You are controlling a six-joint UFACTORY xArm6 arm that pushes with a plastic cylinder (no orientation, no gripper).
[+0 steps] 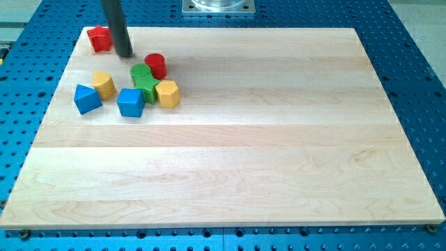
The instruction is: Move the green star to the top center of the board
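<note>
The green star (pixel 148 86) lies at the board's upper left, inside a cluster of blocks. It touches a green block (pixel 139 72) above it, a red cylinder (pixel 155 65) at its upper right and a yellow hexagon block (pixel 168 93) at its right. A blue cube (pixel 130 102) sits just below and left of it. My tip (pixel 125 54) stands above and to the left of the star, between a red star (pixel 100 39) and the red cylinder. It touches no block that I can make out.
A yellow block (pixel 104 85) and a blue block (pixel 87 98) lie at the cluster's left. The wooden board (pixel 279 139) rests on a blue perforated table. A metal mount (pixel 219 6) sits beyond the board's top edge.
</note>
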